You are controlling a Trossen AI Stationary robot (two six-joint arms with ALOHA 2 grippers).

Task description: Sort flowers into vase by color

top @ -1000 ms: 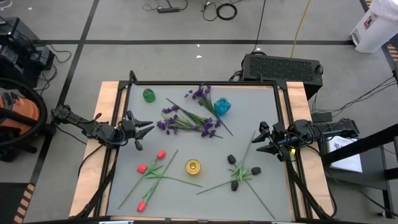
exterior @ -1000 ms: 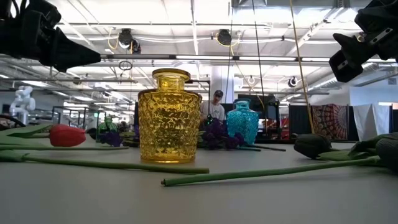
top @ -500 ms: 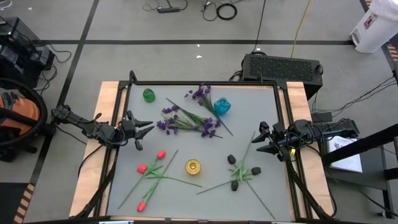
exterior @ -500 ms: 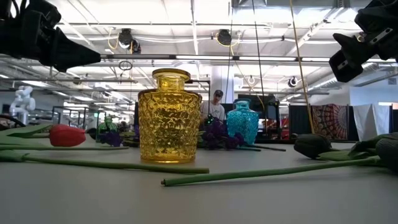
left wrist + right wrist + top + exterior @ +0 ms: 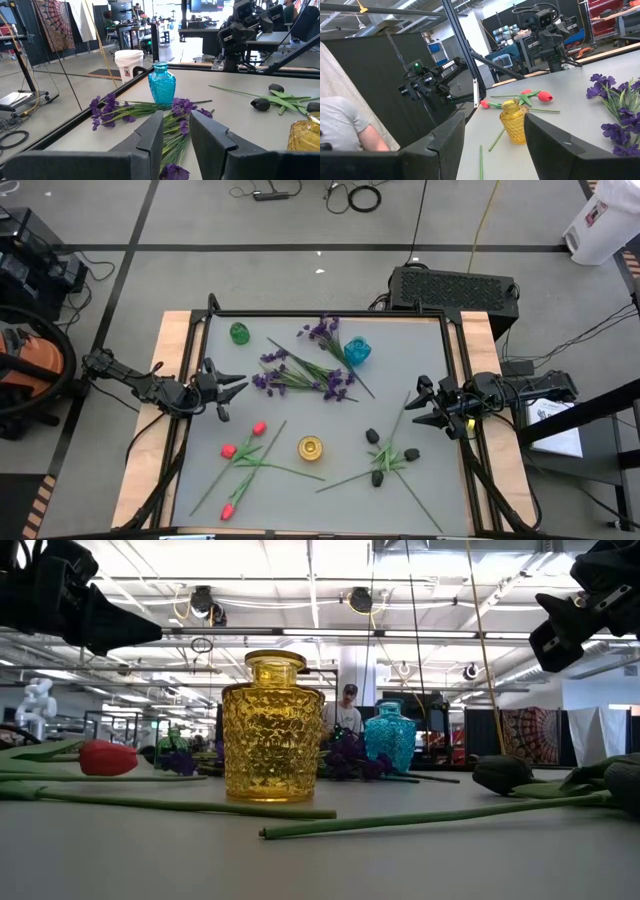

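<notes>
Purple sprays (image 5: 300,375) lie flat at the table's far middle, between a green vase (image 5: 239,333) and a blue vase (image 5: 357,350). Red tulips (image 5: 243,450) lie at the near left. Black-headed blooms (image 5: 385,457) lie at the near right. Between those two groups stands a yellow vase (image 5: 310,447). My left gripper (image 5: 232,395) hovers open at the table's left edge, with nothing between its fingers (image 5: 152,135). My right gripper (image 5: 415,408) hovers open at the right edge, also with nothing between its fingers; its wrist view looks toward the yellow vase (image 5: 514,120).
A black frame (image 5: 325,315) runs around the grey table top. Beyond the far right corner sits a black box (image 5: 455,288). A person (image 5: 348,705) stands far off in the room, and a person's shoulder (image 5: 345,125) shows beside the right arm.
</notes>
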